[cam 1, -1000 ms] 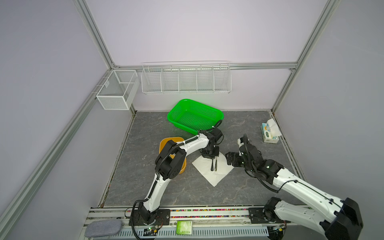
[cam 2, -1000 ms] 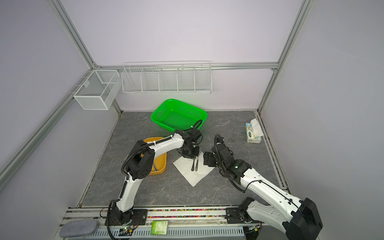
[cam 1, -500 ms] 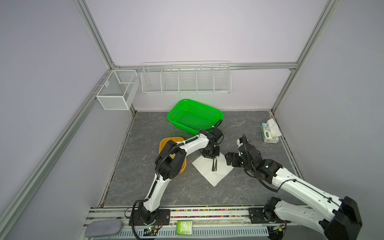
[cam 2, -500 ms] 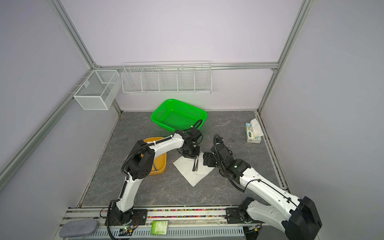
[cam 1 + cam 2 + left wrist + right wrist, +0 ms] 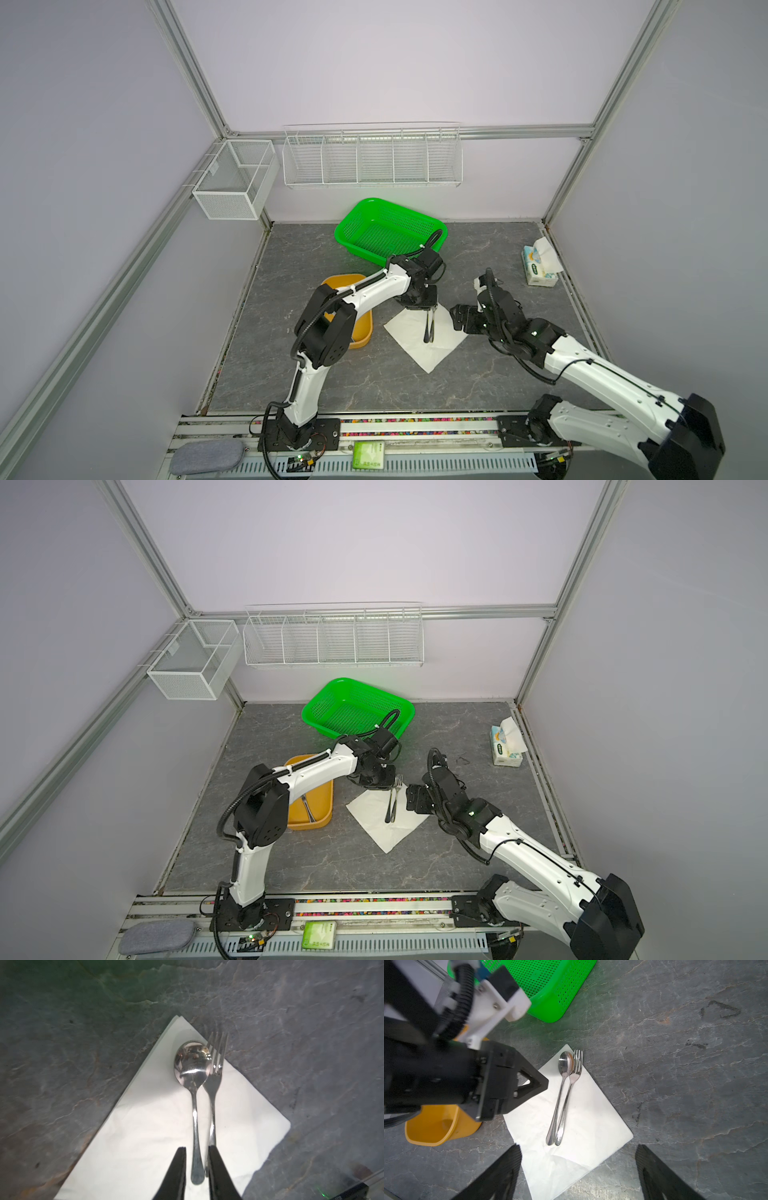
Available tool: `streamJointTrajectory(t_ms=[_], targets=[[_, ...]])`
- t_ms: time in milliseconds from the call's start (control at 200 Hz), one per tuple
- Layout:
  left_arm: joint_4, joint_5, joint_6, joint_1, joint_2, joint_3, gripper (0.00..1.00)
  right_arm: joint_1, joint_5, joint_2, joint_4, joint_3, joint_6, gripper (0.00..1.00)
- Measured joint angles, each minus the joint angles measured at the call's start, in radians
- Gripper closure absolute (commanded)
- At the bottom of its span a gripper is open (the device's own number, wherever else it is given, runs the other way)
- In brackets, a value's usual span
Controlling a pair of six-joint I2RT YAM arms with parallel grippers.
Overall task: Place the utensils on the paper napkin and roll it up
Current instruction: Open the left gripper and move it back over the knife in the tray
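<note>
The white paper napkin [image 5: 411,338] [image 5: 374,818] lies as a diamond on the grey table. A spoon [image 5: 191,1064] [image 5: 564,1064] and a fork [image 5: 216,1059] [image 5: 576,1066] lie side by side on it, and the fork's tines reach past its edge. My left gripper [image 5: 196,1148] [image 5: 388,787] hovers over their handles, slightly open and holding nothing. The spoon handle shows free in the gap between its fingers. My right gripper [image 5: 578,1147] [image 5: 411,800] stands wide open and empty at the napkin's right corner. Another slim metal utensil [image 5: 308,808] lies in the orange bin.
The orange bin [image 5: 328,812] stands left of the napkin, partly under the left arm. A green basket [image 5: 390,232] sits behind the left gripper. A tissue pack [image 5: 538,268] lies at the right edge. White wire racks [image 5: 372,158] hang on the back wall.
The left gripper's jaws have parted a little, and the spoon now lies free on the napkin beside the fork. The right arm has hardly moved.
</note>
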Motion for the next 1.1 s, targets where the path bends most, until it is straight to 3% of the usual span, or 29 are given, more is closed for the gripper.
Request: streamJointTrajectory(t_ms=[285,465,805,895,1100], targets=[[0.001,-0.180,0.004,0.016,-0.252,-0.168,0.80,-0.001,-0.084,0.014,0.051,0.009,-0.031,0.11],[-0.014,-0.236,0.001,0.142,-0.405,-0.320,0.79,0.018,-0.166,0.092,0.088,0.064,-0.057,0.11],[-0.055,-0.156,0.044,0.415,-0.501,-0.515,0.76,0.090,-0.257,0.272,0.090,0.235,-0.124,0.10],[-0.062,-0.129,0.060,0.454,-0.501,-0.537,0.70,0.107,-0.263,0.303,0.084,0.263,-0.140,0.10],[-0.076,-0.061,0.095,0.513,-0.444,-0.551,0.70,0.125,-0.263,0.355,0.064,0.301,-0.162,0.10]])
